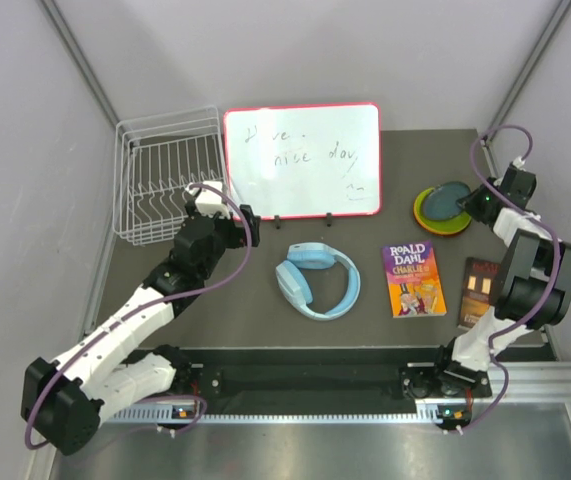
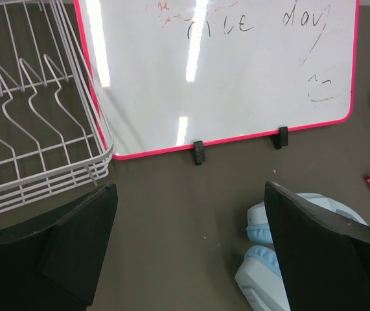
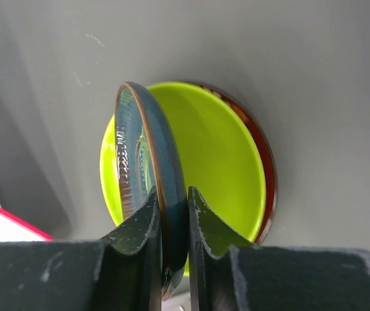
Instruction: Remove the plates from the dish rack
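The white wire dish rack (image 1: 165,175) stands at the back left and holds no plates; it also shows in the left wrist view (image 2: 29,123). My right gripper (image 1: 487,196) is shut on the rim of a blue-grey plate (image 3: 149,168), holding it tilted over a lime-green plate (image 3: 223,155) that lies on a dark red plate (image 3: 267,168). In the top view the blue-grey plate (image 1: 443,200) lies over that stack at the back right. My left gripper (image 2: 191,227) is open and empty, just right of the rack's front corner.
A red-framed whiteboard (image 1: 302,160) stands at the back middle beside the rack. Light blue headphones (image 1: 317,280) lie mid-table, close to my left gripper. A Roald Dahl book (image 1: 412,278) and a dark book (image 1: 478,290) lie at the right.
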Robot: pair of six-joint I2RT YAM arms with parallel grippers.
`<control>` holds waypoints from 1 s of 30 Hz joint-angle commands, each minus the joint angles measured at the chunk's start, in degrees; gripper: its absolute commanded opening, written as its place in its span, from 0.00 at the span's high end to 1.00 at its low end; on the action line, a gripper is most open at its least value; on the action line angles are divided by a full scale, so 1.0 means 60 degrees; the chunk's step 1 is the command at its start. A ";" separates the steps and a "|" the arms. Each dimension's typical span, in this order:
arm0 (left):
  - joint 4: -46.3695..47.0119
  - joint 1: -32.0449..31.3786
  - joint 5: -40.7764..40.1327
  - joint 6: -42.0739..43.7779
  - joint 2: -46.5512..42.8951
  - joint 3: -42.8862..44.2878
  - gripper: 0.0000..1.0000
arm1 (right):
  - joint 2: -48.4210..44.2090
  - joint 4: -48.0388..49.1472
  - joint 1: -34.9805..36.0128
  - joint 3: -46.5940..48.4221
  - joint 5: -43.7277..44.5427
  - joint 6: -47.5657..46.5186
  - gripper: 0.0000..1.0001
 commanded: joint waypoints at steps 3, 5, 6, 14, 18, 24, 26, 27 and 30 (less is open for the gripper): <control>0.0367 0.0032 0.0141 -0.0015 0.0164 -0.0106 0.01 | 0.0380 0.0335 -0.0072 0.0490 -0.0147 -0.0110 0.78; 0.0425 0.0018 0.0171 -0.0015 0.0178 -0.0135 0.01 | 0.0409 0.0026 -0.0072 0.0461 0.0088 -0.0183 0.68; 0.0440 0.0032 0.0171 -0.0058 0.0178 -0.0135 0.01 | 0.0424 -0.0017 -0.0072 0.0446 0.0103 -0.0256 0.65; 0.0542 0.0032 0.0244 -0.0176 0.0252 -0.0194 0.01 | -0.0073 -0.0471 -0.0072 0.0109 0.0850 -0.0242 0.33; 0.0440 0.0032 0.0259 -0.0176 0.0281 -0.0150 0.01 | -0.0673 -0.0984 -0.0072 0.0080 0.1478 -0.0534 0.30; 0.0103 0.0018 0.0157 -0.0147 0.0193 0.0011 0.01 | -0.2589 -0.1759 -0.0043 0.0137 0.2959 -0.0842 0.27; -0.0013 0.0017 0.0054 -0.0147 0.0149 0.0055 0.01 | -0.3060 -0.1892 0.0001 0.0153 0.3018 -0.0872 0.27; -0.0058 0.0017 -0.0019 -0.0132 0.0149 0.0113 0.01 | -0.3599 -0.1907 0.0030 0.0081 0.3004 -0.0886 0.27; -0.0117 0.0018 -0.0092 -0.0059 0.0164 0.0172 0.01 | -0.4814 -0.1557 0.0381 -0.0604 0.2025 -0.1018 0.27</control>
